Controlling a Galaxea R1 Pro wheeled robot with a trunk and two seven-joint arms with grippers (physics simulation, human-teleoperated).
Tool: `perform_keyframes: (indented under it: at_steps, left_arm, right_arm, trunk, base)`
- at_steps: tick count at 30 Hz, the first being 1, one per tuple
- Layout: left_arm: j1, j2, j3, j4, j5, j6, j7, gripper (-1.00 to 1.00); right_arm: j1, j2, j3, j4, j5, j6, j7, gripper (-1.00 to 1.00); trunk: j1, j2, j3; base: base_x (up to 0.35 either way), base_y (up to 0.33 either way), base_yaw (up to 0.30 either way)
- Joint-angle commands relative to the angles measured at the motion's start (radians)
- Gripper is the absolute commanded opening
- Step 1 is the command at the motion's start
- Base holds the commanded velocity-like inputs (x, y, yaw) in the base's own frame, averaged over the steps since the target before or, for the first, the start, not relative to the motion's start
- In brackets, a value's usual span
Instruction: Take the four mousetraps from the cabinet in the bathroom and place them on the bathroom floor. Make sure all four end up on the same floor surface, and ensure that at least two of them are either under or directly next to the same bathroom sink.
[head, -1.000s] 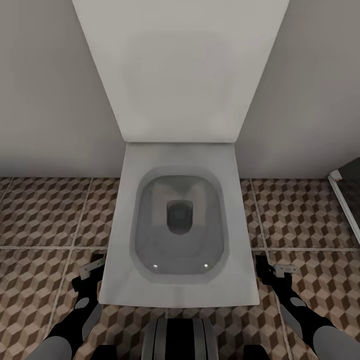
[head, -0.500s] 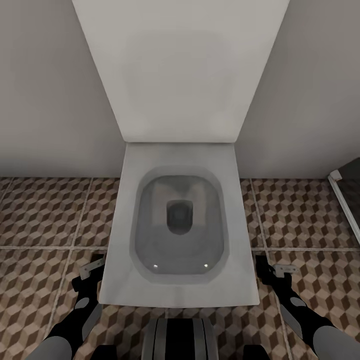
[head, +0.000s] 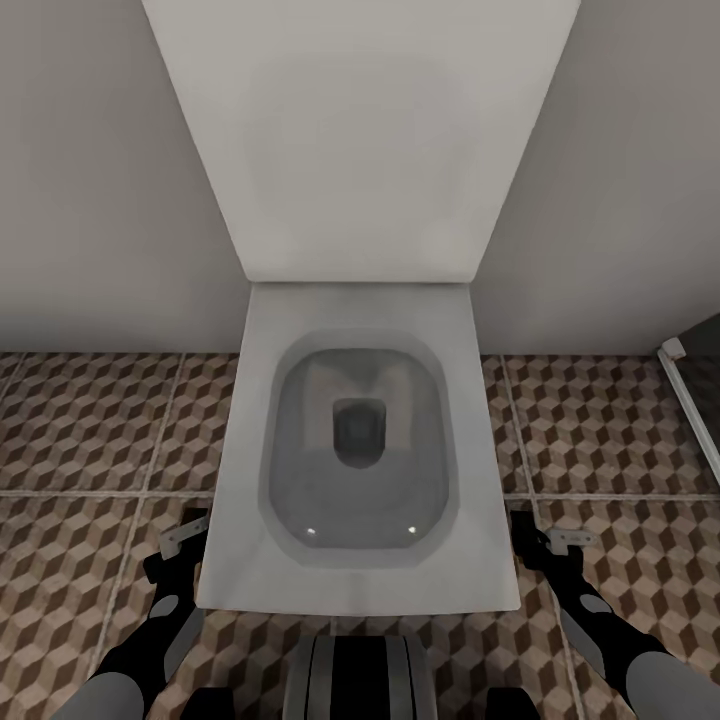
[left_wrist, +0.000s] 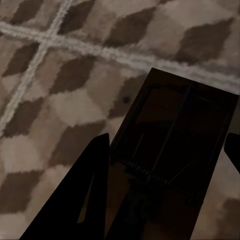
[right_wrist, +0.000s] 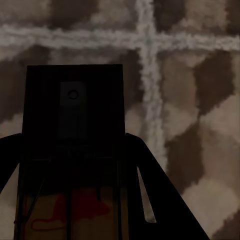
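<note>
The left gripper (head: 180, 545) holds a mousetrap (head: 184, 531) low over the patterned bathroom floor (head: 80, 430), left of an open white toilet (head: 360, 450). Right of the toilet, the right gripper (head: 545, 548) grips another mousetrap (head: 572, 538) above the same tiles.

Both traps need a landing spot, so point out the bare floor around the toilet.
Bare bathroom floor lies between the toilet and the wall on the left gripper's side. Tiles on the right gripper's side end at the shower enclosure frame. It is crowded beside the bowl's front corners, where both grippers hold mousetraps.
</note>
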Motion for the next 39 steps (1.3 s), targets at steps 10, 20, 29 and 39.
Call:
perform_keyframes:
  at_steps: [10,20,29,39]
  left_arm:
    - [0.0,0.0,-0.002,0.0,0.007,-0.004,0.001,-1.0]
    - [0.0,0.0,-0.002,0.0,0.007,-0.004,0.001,-1.0]
    - [0.0,0.0,-0.002,0.0,0.007,-0.004,0.001,-1.0]
    - [0.0,0.0,-0.002,0.0,0.007,-0.003,0.001,-1.0]
  right_arm:
    - [0.0,-0.001,0.008,0.0,-0.012,-0.003,0.0,-1.0]
    - [0.0,-0.001,0.008,0.0,-0.011,-0.003,0.0,-1.0]
    - [0.0,0.0,0.008,0.0,-0.011,-0.003,0.0,-1.0]
    - [0.0,-0.001,0.008,0.0,-0.011,-0.003,0.0,-1.0]
  trunk:
    - [0.0,0.0,0.0]
    - [0.0,0.0,0.0]
    - [0.0,0.0,0.0]
    - [0.001,-0.001,-0.008]
  base:
    - [0.0,0.0,0.0]
    - [0.0,0.0,0.0]
    - [0.0,0.0,0.0]
    - [0.0,0.0,0.0]
